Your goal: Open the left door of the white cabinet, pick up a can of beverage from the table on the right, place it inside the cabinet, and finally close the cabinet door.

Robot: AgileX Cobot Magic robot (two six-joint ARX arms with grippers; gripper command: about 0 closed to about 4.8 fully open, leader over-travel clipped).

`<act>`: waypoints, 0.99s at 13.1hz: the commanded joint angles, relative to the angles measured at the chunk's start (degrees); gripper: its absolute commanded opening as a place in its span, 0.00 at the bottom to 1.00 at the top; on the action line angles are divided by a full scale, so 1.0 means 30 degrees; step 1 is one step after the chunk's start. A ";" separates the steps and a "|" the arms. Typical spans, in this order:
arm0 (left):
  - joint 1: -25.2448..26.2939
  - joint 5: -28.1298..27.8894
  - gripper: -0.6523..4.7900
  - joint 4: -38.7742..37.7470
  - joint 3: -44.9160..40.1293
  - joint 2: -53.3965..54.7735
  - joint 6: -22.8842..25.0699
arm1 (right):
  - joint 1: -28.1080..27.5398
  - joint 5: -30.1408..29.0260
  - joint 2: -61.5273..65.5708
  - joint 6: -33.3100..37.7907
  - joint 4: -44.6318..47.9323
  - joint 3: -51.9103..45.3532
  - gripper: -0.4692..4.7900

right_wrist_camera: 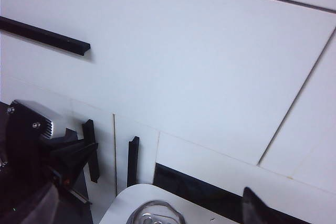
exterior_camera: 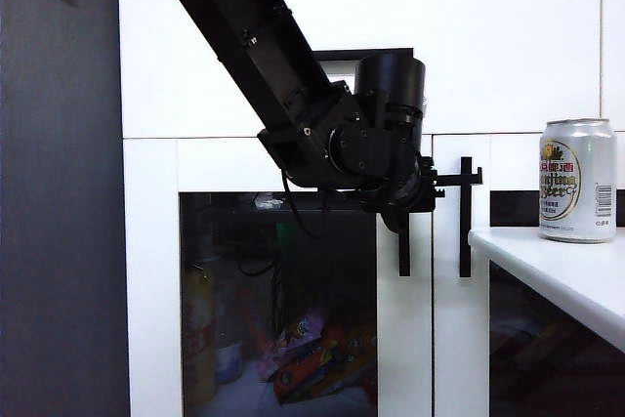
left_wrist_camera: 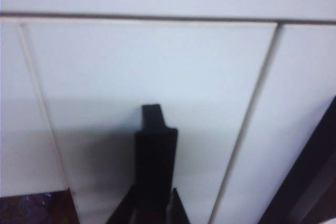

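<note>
Exterior view, left gripper (exterior_camera: 422, 186) fingers clamped on left door (exterior_camera: 293, 290) handle (exterior_camera: 404, 246), snack packets (exterior_camera: 322, 354) inside white cabinet (exterior_camera: 195, 65), right gripper's fingers apart.

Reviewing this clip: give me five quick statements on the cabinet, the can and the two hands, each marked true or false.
1. The left hand is closed on the left door's handle. True.
2. The left door is swung wide open. False: it sits flush with the cabinet front.
3. The can stands upright on the table. True.
4. The right hand is shut on the can. False: only one fingertip shows in its wrist view, it is open, and the can stands free.
5. The can is already inside the cabinet. False: it is on the table, right of the doors.
</note>
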 commanded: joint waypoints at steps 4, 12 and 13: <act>-0.0532 0.0175 0.11 0.5391 -0.0933 -0.0576 -0.0226 | -0.0015 0.0000 -0.0066 0.0058 0.0299 0.0066 1.00; -0.0568 0.0168 0.11 0.4677 -0.1610 -0.0561 -0.0226 | -0.0007 -0.0138 -0.0146 0.0503 0.0306 0.0073 1.00; -0.0692 0.0168 0.11 0.3898 -0.1610 -0.0627 -0.0226 | 0.0000 -0.0138 -0.0146 0.0503 0.0313 0.0073 1.00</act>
